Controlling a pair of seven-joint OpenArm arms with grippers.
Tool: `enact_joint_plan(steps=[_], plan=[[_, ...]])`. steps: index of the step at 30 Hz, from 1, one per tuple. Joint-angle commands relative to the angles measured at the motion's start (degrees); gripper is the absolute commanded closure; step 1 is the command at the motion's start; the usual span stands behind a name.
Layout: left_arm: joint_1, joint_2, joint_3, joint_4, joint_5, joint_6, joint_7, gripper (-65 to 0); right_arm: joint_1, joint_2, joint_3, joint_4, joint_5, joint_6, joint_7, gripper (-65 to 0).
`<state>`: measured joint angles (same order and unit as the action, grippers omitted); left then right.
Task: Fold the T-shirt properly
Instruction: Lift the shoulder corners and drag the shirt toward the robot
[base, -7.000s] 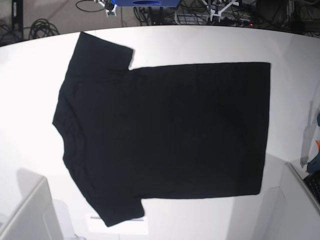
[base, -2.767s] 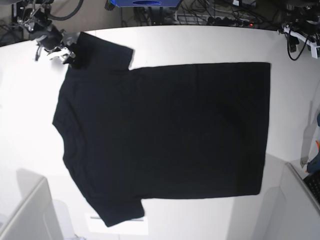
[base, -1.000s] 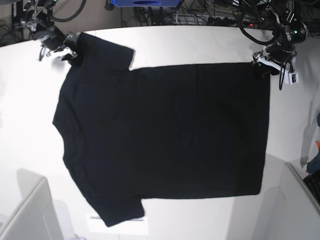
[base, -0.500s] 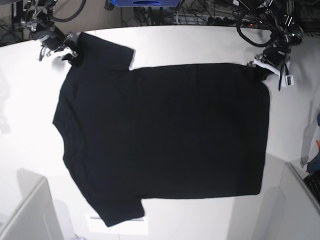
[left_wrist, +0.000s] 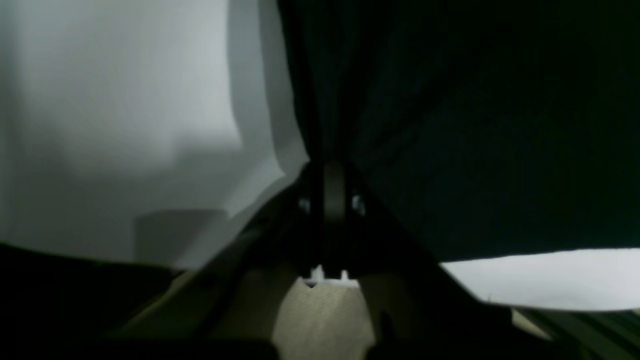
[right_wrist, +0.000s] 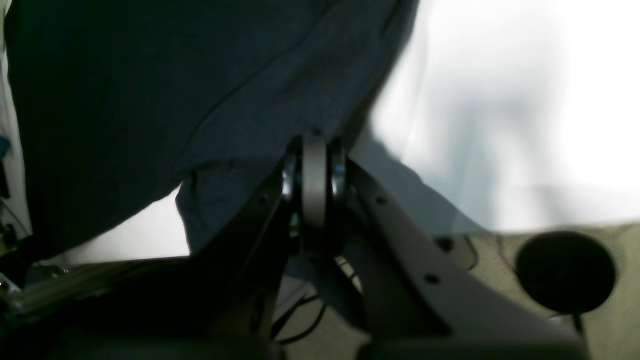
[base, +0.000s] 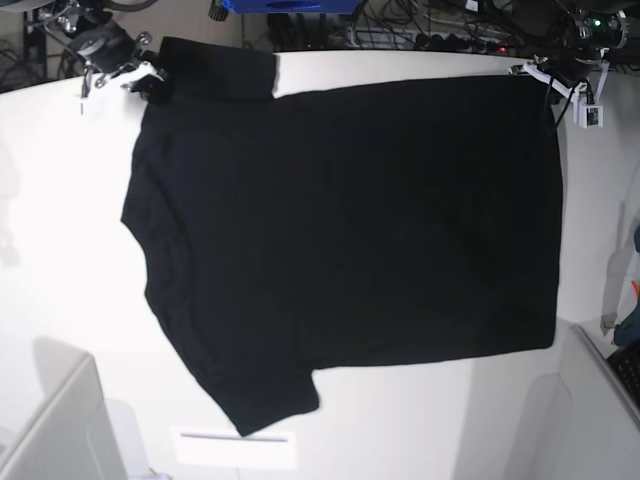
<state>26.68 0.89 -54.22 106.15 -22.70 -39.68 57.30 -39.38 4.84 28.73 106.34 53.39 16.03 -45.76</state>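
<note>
At tabletop's far edge, your left gripper (base: 545, 75) just clamped T-shirt (base: 350, 220) hem corner; right gripper (base: 140, 75) pinches sleeve. Far edge now lifted, shirt shifted from a second ago. Fold can begin.

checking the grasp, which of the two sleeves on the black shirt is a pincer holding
The far sleeve of the black cloth T-shirt, at the table's back edge: the right pincer is shut on its upper edge near the shoulder. The near sleeve lies free on the white table.

T-shirt (base: 350, 220) print side hidden
</note>
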Motion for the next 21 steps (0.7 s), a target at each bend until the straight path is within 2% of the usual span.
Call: enact_joint_plan(steps=[1,6,11,13,15,18,21], plan=[[0.53,-0.58,-0.33,1.76,-0.55,-0.32,-0.55,0.0,-0.49,0.57,-0.03,2.45,0.90,0.63,0.97,0.0],[0.18,-0.40,-0.33,4.49,-0.55,-0.32,-0.46,0.0,1.44,0.57,-0.12,6.49,0.90,0.28,0.88,0.0],[-1.40,-0.31,-0.42,4.66,-0.64,-0.32,-0.02,0.0,9.27,0.65,2.17,6.40,0.81,0.19,-6.68,0.0],[-2.19,-0.31,-1.56,4.66,-0.64,-0.32,3.58,0.0,13.05,0.57,3.66,6.31,0.81,-0.69,-10.81,0.0],[-4.92,-0.23,-3.85,4.58,-1.08,-0.32,7.10,0.0,16.56,0.57,4.72,6.31,0.72,-3.42,-14.07,0.0],[-7.12,-0.23,-7.45,4.75,-4.16,-0.32,10.44,0.0,21.31,0.57,4.72,5.87,0.72,-5.88,-16.70,0.0],[-8.87,-0.49,-8.25,4.58,-8.11,-0.32,14.22,0.0,25.53,0.57,4.72,4.03,0.72,-6.85,-18.46,0.0]])
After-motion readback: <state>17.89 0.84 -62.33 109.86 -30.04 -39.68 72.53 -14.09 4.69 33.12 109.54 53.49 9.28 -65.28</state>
